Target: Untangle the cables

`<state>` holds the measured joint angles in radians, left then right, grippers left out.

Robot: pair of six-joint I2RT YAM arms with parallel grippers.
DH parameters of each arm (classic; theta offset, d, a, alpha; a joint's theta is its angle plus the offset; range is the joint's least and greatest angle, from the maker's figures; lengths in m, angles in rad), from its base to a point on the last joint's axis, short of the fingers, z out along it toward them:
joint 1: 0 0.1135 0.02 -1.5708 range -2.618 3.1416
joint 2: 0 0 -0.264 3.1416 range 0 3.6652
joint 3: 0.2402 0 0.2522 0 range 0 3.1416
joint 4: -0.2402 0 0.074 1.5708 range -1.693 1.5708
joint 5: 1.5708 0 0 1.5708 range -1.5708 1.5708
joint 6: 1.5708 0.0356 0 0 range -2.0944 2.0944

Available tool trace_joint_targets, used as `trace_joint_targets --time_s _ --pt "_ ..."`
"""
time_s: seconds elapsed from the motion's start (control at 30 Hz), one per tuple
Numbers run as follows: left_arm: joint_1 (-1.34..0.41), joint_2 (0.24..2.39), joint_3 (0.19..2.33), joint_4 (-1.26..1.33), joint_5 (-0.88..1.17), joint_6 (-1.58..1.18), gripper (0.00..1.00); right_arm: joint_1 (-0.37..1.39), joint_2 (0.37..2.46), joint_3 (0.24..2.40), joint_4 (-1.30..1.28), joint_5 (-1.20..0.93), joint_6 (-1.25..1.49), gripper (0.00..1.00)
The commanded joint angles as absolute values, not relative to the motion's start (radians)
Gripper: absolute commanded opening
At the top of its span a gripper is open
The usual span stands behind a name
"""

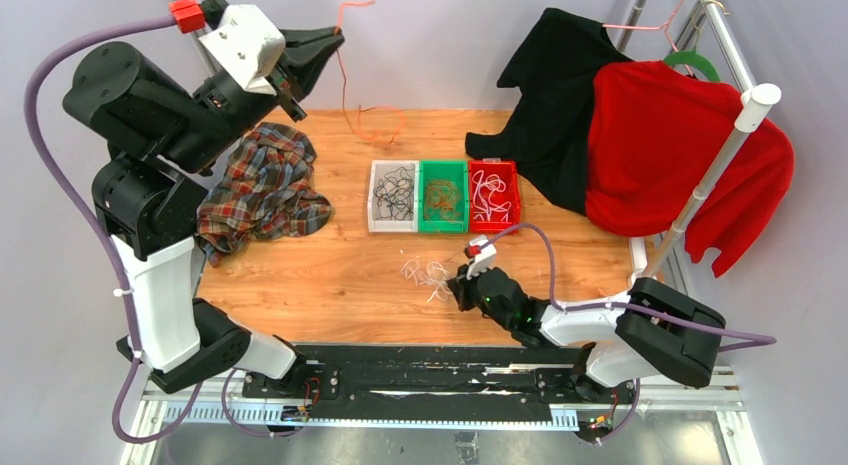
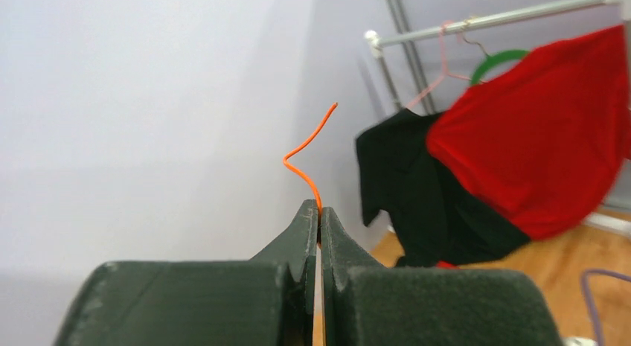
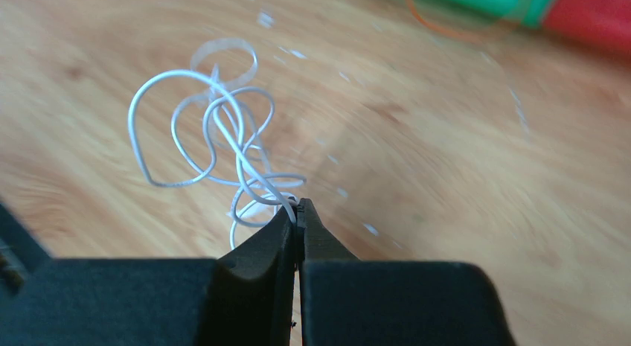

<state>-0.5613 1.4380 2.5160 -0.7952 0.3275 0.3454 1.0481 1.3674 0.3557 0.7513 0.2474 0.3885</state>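
Right gripper [image 3: 298, 206] pinched 1 strand of the white cables [image 3: 223, 130] (thin, curled in tangled loops); left gripper [image 2: 320, 210] clamped a kinked orange cable [image 2: 303, 149] aloft.

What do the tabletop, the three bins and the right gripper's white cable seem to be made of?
The tabletop looks like wood or wood-look laminate: visible grain, low sheen. The white bin, green bin and red bin seem moulded plastic: uniform colour, crisp rims. The white cable in the right gripper looks plastic-sheathed: smooth, glossy, springy loops.
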Motion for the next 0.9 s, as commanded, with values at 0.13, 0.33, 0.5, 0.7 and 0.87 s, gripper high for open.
trace_joint_targets --time_s 0.13,0.33,0.5,0.7,0.87 --pt "-0.571 1.426 2.466 -0.555 0.131 0.452 0.0 1.017 1.334 0.203 0.81 0.404 0.543 0.01" --pt "-0.591 1.453 2.363 -0.555 0.228 0.369 0.0 1.014 1.102 0.184 0.712 0.402 0.538 0.01" --pt "-0.624 1.502 2.236 -0.568 0.224 0.38 0.0 1.003 0.8 0.205 0.491 0.515 0.551 0.01" --pt "-0.632 1.577 2.072 -0.545 0.171 0.455 0.0 0.92 0.542 0.294 0.224 0.512 0.537 0.01" --pt "-0.632 1.688 2.061 -0.557 0.141 0.529 0.0 0.851 0.444 0.386 0.073 0.512 0.5 0.01"
